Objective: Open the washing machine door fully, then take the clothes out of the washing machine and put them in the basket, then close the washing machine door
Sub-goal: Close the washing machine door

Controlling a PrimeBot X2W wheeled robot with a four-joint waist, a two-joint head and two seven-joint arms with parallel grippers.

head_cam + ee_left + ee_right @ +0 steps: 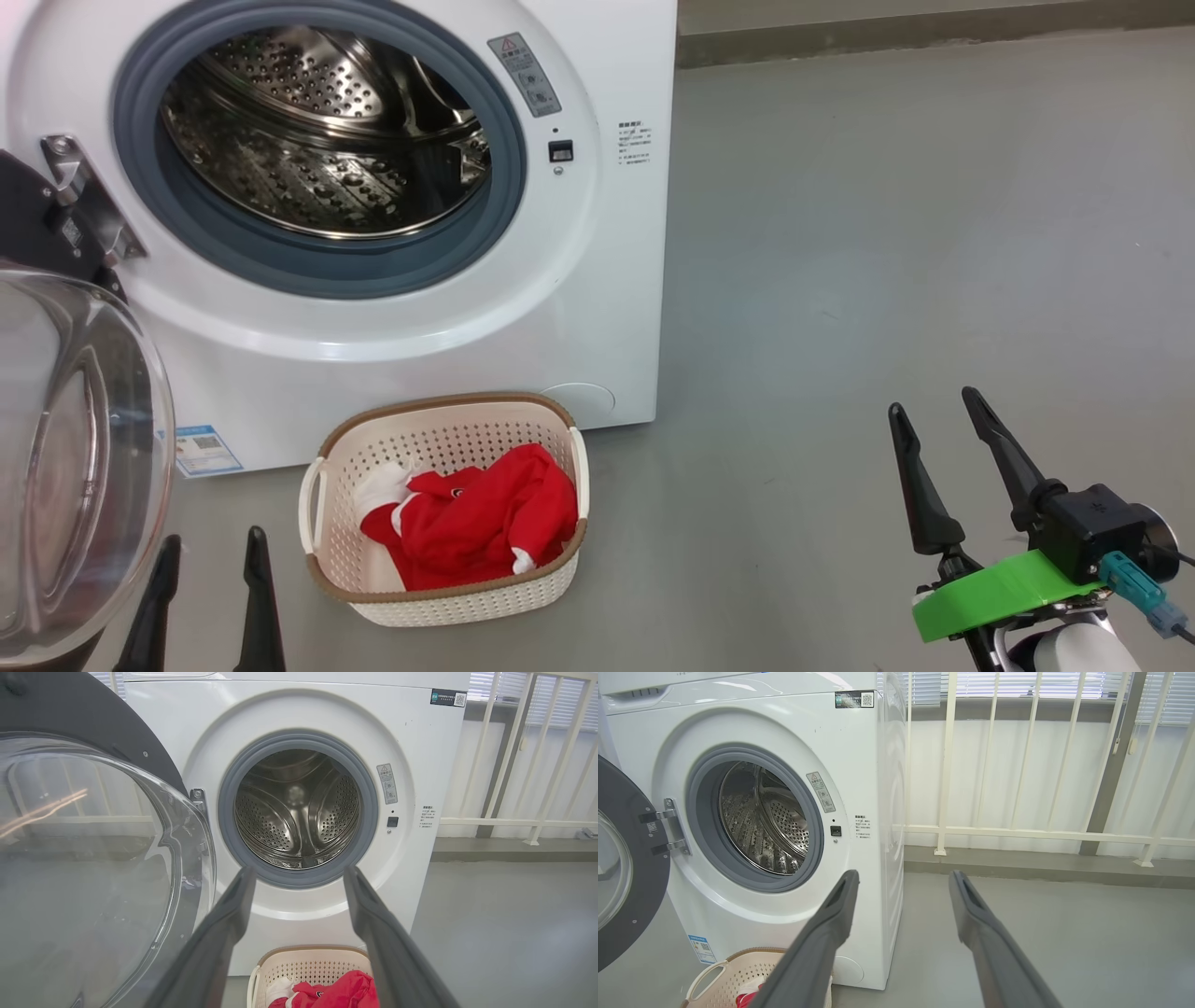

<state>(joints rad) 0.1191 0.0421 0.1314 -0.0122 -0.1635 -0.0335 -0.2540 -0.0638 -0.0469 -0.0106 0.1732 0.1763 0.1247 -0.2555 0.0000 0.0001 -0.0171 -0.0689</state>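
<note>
A: Left claw (213,539) sits lowest in the head view, fingers apart, nothing held. Same for right claw (934,401): spread, empty.
B: Clothes?
A: Red clothes (476,523) lie in the basket (467,607), which stands against the washing machine (597,280). Drum (327,140) looks empty.
B: So closing remains.
A: Yes. Open washing machine door (65,448) hangs just left of the left claw, hinge (79,201) on the machine's left side. Left arm is nearer; I'd swing it rightward.

Left gripper (213,537) low, fingers apart, right gripper (934,401) likewise (green wrist collar (999,583))
</note>
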